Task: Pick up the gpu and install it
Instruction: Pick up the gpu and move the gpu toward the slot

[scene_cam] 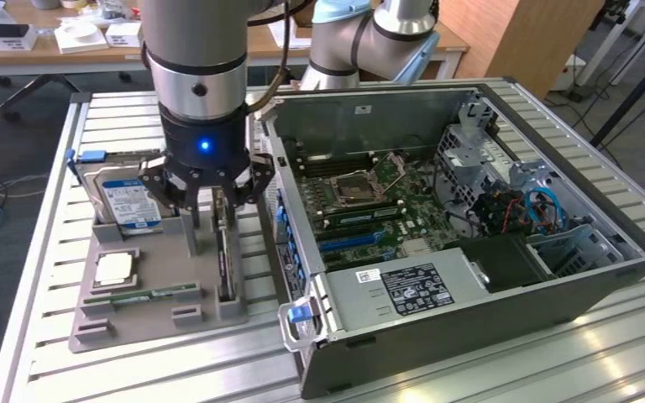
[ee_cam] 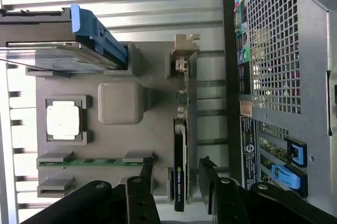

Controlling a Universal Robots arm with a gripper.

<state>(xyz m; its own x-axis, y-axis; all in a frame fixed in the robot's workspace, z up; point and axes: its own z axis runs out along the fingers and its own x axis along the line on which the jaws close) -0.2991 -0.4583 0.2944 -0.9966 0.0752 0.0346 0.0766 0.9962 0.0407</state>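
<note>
The gpu (scene_cam: 225, 262) is a thin dark card standing on edge in a slot of the grey holder tray (scene_cam: 154, 323), next to the open computer case (scene_cam: 457, 277). In the wrist view the gpu (ee_cam: 180, 145) runs lengthwise, with its metal bracket (ee_cam: 187, 45) at the far end. My gripper (scene_cam: 212, 201) hangs just above the card and is open. Its two black fingers (ee_cam: 145, 182) straddle the near end of the card without touching it, so the gripper (ee_cam: 176, 176) holds nothing.
On the tray are a hard drive (scene_cam: 127, 200) with a blue label, a square processor (scene_cam: 115, 269), a green memory stick (scene_cam: 144, 295) and a grey block (ee_cam: 121, 101). The case's rear panel (ee_cam: 279, 76) stands close beside the gpu. The motherboard (scene_cam: 362, 201) lies exposed inside.
</note>
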